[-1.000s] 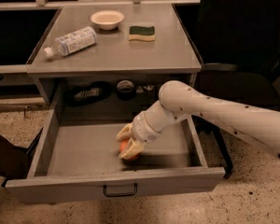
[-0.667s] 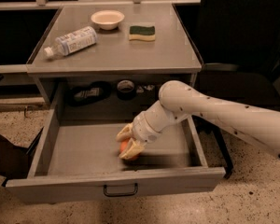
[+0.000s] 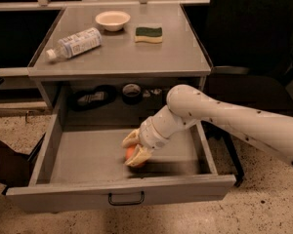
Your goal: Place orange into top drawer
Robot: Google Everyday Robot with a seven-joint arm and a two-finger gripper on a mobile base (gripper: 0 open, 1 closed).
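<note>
The top drawer (image 3: 122, 196) is pulled wide open below the grey cabinet top, its dark wire handle at the middle of the front panel. My gripper (image 3: 133, 150) reaches down into the drawer from the right, low over the drawer floor near its middle. The orange (image 3: 131, 154) sits between the cream fingers, partly hidden by them, at or just above the floor. The jaws are opening around it.
On the cabinet top (image 3: 185, 52) lie a plastic bottle (image 3: 74, 44) on its side, a white bowl (image 3: 112, 20) and a yellow-green sponge (image 3: 148, 34). Dark items (image 3: 132, 92) sit in the recess behind the drawer. A dark chair (image 3: 254, 57) stands at right.
</note>
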